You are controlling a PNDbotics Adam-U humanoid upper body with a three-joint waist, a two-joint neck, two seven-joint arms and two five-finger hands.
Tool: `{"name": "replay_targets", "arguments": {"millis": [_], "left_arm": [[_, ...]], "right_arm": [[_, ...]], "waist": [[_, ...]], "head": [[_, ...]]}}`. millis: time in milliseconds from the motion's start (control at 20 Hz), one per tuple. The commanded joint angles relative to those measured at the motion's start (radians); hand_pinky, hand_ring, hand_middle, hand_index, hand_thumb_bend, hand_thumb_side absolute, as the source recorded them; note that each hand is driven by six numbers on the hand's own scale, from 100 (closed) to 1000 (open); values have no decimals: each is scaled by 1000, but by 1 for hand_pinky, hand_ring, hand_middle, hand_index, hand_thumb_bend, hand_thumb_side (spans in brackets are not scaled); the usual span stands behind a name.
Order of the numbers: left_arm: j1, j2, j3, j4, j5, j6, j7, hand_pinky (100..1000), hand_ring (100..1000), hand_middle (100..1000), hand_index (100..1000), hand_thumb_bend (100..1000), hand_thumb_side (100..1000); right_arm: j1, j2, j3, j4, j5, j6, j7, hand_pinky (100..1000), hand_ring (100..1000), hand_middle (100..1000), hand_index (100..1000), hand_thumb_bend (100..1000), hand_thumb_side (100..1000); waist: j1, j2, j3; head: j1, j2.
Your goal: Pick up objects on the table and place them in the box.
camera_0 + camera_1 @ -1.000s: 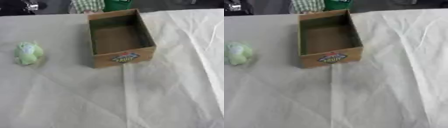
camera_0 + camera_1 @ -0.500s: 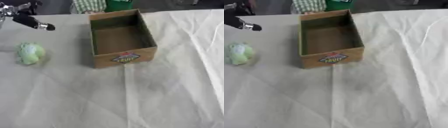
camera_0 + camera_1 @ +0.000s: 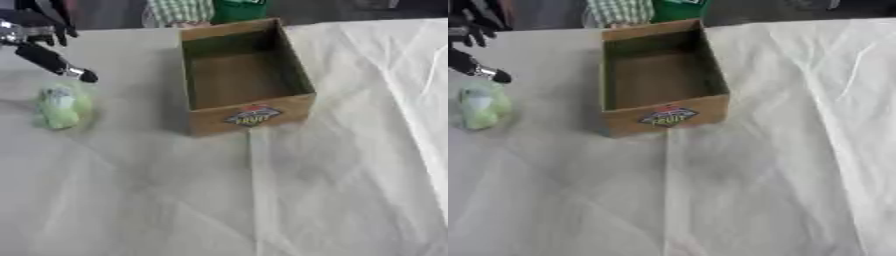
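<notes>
A small pale green soft object (image 3: 59,106) lies on the white cloth at the left. An open cardboard box (image 3: 242,75) with a fruit label on its front stands in the middle, and nothing shows inside it. My left hand (image 3: 39,42) comes in from the upper left, black with silver joints. It hovers just above and behind the green object, one finger stretched toward it and the others spread. It holds nothing. My right hand is out of sight.
The white cloth (image 3: 350,165) covers the table, with folds running down the right side. At the far edge behind the box stands a green thing (image 3: 236,9) and a person in a checked garment (image 3: 179,11).
My left hand has come in from the upper left and moved down and right toward the green object. The box and the green object have stayed put.
</notes>
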Motion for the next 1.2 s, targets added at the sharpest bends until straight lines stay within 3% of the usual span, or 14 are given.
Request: {"name": "replay_targets", "arguments": {"millis": [50,400,800,1200], "left_arm": [[-9,53,15,-10,-37,18,-51,668,838,819,1000,817,771],[14,64,19,-5,-110,31,-86,641,827,821,1000,772,758],[33,56,10,27,-115,38,-74,605,796,787,1000,720,769],[36,41,-2,47,-106,48,-68,588,786,775,1000,748,786]], "right_arm": [[-7,-37,-7,-14,2,0,-2,830,693,724,878,100,574],[-5,-35,-8,-14,4,0,-5,831,693,724,878,100,575],[-2,-29,-11,-14,7,4,-9,832,694,723,879,100,574],[0,-26,-11,-14,8,5,-10,833,695,722,877,100,574]], "waist": [[-2,-22,2],[-2,-21,2],[-1,-17,-4],[0,-15,-8]], "head": [[-1,-6],[-1,-9],[4,-11],[7,-11]]}}
